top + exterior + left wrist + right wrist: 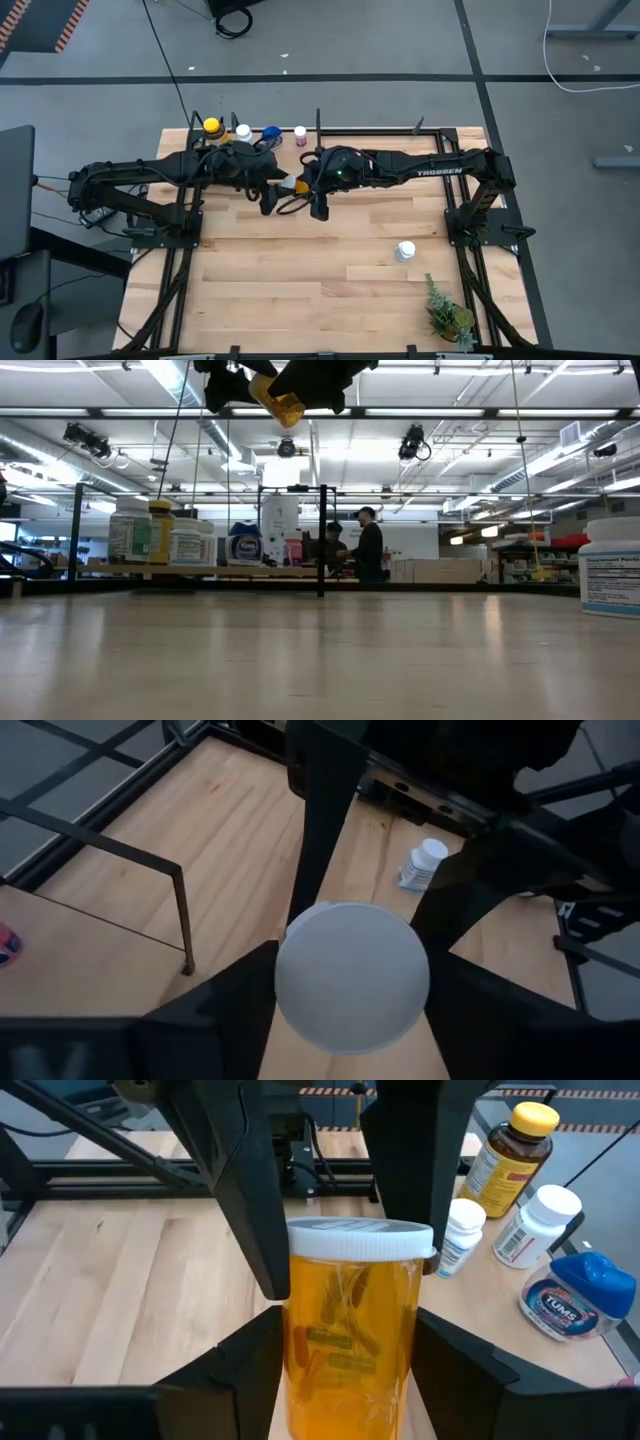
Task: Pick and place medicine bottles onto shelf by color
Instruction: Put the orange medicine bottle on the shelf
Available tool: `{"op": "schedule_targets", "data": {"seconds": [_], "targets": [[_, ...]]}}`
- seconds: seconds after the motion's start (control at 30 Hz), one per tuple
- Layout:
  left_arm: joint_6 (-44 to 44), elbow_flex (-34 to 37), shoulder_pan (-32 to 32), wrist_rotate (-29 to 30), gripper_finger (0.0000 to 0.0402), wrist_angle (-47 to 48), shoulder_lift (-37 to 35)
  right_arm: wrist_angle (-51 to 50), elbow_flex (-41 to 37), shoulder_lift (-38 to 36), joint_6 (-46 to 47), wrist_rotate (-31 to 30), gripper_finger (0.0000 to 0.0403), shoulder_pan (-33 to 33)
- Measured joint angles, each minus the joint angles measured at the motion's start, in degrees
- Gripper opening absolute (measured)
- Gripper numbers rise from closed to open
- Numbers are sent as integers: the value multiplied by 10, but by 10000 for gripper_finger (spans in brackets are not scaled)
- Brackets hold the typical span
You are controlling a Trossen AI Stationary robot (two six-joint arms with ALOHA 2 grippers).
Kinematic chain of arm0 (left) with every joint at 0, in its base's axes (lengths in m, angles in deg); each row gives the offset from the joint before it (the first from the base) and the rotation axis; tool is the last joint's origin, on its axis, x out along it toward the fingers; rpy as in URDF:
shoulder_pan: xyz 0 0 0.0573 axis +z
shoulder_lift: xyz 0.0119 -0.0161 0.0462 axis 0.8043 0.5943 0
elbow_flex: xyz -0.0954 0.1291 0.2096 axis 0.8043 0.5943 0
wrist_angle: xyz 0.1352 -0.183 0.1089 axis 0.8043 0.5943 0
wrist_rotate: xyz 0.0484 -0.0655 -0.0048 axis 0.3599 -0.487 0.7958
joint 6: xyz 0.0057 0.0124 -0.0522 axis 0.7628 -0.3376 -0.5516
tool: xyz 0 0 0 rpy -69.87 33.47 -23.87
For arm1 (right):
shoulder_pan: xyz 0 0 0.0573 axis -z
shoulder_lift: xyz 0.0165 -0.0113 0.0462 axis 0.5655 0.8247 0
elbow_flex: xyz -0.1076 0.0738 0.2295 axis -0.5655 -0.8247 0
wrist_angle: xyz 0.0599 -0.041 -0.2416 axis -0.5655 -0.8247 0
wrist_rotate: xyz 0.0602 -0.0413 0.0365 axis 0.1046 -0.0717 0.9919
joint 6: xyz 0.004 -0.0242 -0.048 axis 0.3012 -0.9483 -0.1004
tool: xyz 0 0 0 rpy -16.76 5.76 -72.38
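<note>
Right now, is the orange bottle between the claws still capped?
Capped. The right wrist view shows a white lid seated on the orange bottle, which is held off the table between the right claw fingers.

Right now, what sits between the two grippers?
The orange bottle, white-capped: the high view shows it between the left gripper and right gripper, raised over the table.

Both arms point(300, 180) meet mid-tabletop just in front of the shelf point(400, 131), blocking the way in there. Shelf's left part is crowded with bottles point(243, 132); right of the black divider point(318, 125) it's bare. Front tabletop point(300, 290) open, except one white bottle point(405, 251) and the plant point(447, 315) at right.
</note>
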Motion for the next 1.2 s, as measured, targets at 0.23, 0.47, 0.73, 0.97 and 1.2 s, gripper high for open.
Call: {"op": "schedule_targets", "data": {"seconds": [0.23,0.47,0.73,0.97,1.2], "targets": [[2,0,0,0,215,0,0,0,0,0,2,0,209,0],[19,0,1,2,235,2,0,1,0,0,8,-41,210,-1],[26,0,18,1,214,4,-9,-3,0,-4,27,-73,225,0],[31,0,23,1,232,19,-22,-9,0,-4,30,-99,260,0],[42,-1,57,-1,213,107,-25,-38,-1,-4,46,-131,276,0]]}}
